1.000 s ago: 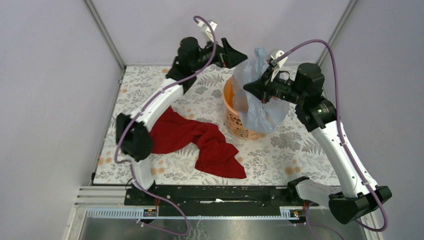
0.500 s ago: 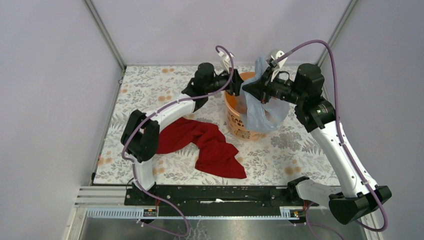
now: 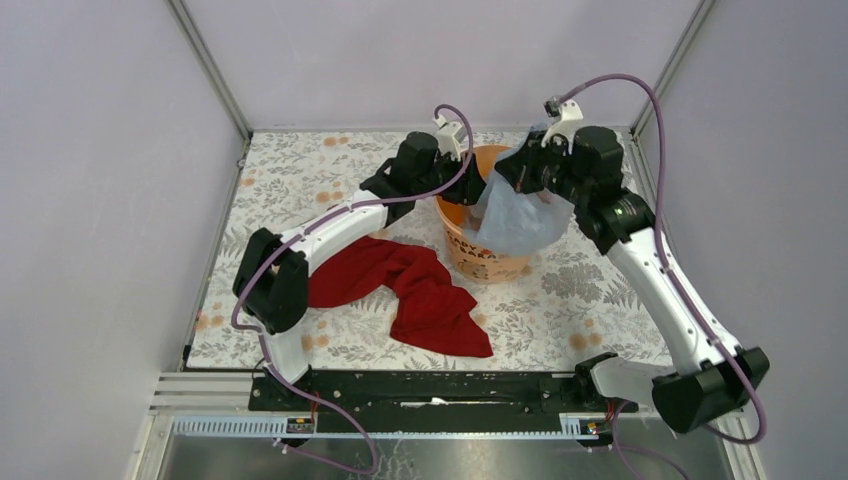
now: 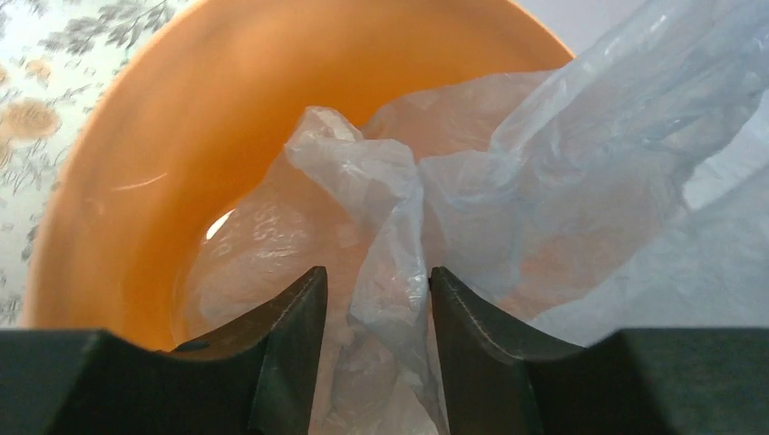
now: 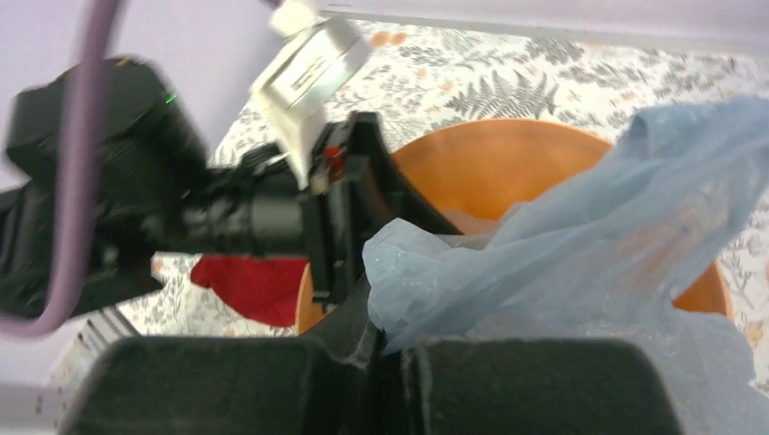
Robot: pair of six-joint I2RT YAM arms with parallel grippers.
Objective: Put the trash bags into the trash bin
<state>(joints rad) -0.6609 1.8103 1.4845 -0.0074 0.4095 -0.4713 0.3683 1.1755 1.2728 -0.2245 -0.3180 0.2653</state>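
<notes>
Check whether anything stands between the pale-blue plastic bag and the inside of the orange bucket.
Nothing visible does. The thin pale-blue plastic film bag hangs partly inside the round orange plastic bucket, which shows nothing else inside; the rest drapes over its rim. The left hand straddles a fold, jaws apart; the right hand pinches the film.

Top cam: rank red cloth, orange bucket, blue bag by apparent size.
1. red cloth, clearly largest.
2-3. orange bucket and blue bag look alike; the bag covers part of the bucket, so I won't rank them.
</notes>
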